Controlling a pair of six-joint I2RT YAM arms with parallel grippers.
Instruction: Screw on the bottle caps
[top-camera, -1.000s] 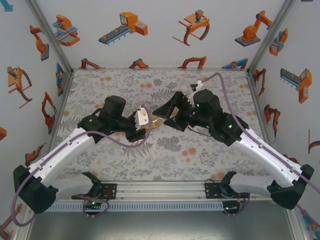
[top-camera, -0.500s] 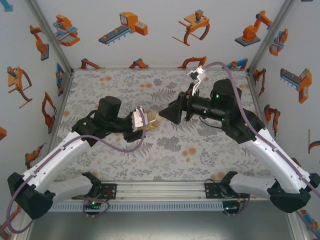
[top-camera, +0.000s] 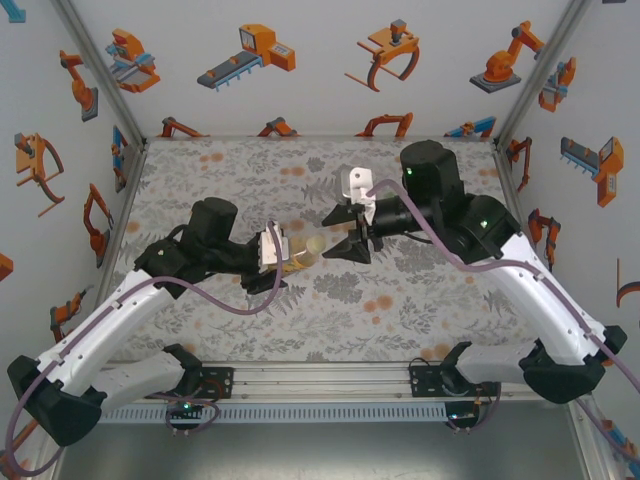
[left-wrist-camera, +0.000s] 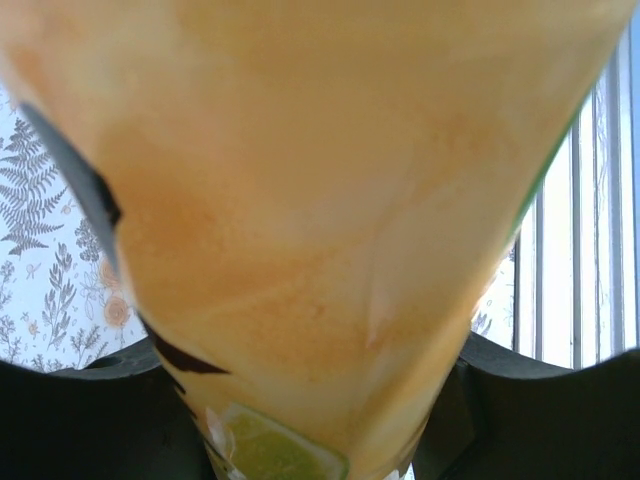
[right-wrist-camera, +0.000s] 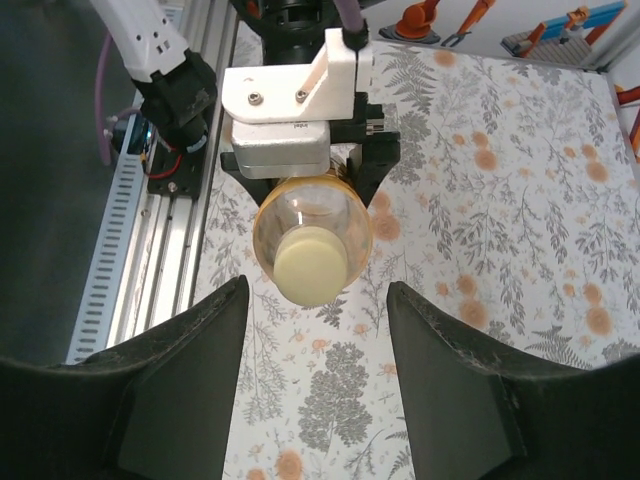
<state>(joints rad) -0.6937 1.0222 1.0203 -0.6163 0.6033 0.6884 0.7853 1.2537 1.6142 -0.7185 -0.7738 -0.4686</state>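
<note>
Your left claw (top-camera: 288, 262) is clamped on the juice bottle (right-wrist-camera: 312, 225): clear plastic, yellow-orange inside, with 1 pale yellow cap (right-wrist-camera: 312, 266) sitting on its neck. It's over the middle of the table (right-wrist-camera: 520, 200). The long axis lies near level, cap end aimed straight at your right claw (right-wrist-camera: 315, 300). That claw's 2 fingers stand apart, just short of the cap, not touching it yet.
</note>
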